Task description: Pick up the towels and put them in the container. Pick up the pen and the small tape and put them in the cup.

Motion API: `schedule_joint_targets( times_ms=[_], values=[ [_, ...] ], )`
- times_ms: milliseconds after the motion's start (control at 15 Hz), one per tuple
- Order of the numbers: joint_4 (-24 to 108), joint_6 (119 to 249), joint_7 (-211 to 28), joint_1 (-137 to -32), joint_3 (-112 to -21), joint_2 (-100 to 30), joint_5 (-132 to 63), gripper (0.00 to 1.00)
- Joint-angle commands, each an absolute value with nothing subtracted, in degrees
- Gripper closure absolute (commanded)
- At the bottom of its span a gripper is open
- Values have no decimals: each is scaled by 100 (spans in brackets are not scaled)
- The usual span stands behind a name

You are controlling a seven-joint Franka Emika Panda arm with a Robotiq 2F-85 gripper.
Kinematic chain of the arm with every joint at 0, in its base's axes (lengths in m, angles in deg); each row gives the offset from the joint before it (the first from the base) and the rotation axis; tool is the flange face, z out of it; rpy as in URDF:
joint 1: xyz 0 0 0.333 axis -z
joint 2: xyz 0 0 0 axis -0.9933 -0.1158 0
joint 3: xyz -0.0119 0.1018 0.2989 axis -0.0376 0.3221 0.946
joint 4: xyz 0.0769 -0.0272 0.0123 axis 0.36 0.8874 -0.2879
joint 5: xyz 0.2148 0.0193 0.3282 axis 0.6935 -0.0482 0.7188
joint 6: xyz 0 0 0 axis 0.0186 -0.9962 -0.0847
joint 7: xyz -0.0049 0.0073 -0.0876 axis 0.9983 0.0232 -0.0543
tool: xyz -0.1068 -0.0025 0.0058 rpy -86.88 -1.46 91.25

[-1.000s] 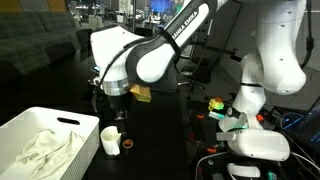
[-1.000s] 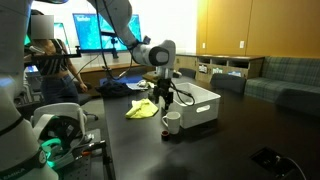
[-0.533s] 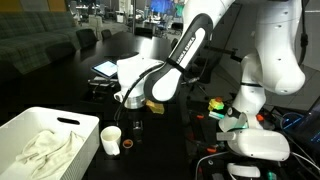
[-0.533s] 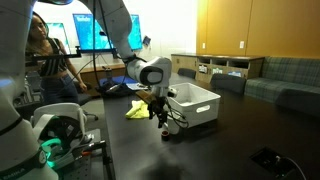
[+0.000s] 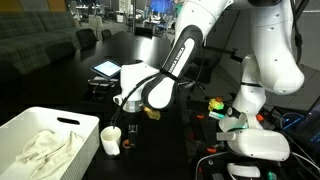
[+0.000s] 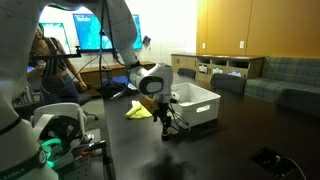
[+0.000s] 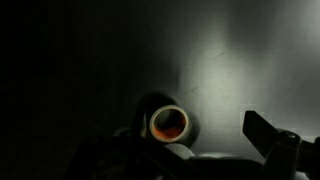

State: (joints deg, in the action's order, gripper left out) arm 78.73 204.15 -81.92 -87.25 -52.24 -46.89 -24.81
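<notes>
Tape (image 7: pixel 168 123) lies on the dark surface (image 7: pixel 230 60), just right of the white cup (image 5: pixel 110 140). Tool (image 5: pixel 130 130) hangs over it, fingers (image 7: pixel 272 135) spread. Going down crooked, it could bump the cup or push the tape away.

Dim and murky throughout. Just below centre, toward 6 o'clock: small round roll of tape (image 7: pixel 182 115) with pale rim and orange-red inside, lying flat on dark tabletop (image 7: pixel 230 60), hole facing the camera. Paler wash of light over the tabletop from centre up toward 1 o'clock. At 4 o'clock, dark blocky gripper finger (image 7: pixel 268 135), reaching in from the lower right corner, near the tape but apart from it. At 7 to 8 o'clock, vague black bulk (image 7: pixel 95 160), too dark to identify. Toward 10 o'clock, only deep shadow.
</notes>
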Motion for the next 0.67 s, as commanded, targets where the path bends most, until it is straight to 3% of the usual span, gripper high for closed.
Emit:
schedule_joint_targets(
  times_ms=[0,600],
  values=[
    [7762,20930,-7739,-8455,-4919,-5021,-2265,0],
    [7536,21109,-7738,-8585,-5094,-5387,-2666,0]
  ],
)
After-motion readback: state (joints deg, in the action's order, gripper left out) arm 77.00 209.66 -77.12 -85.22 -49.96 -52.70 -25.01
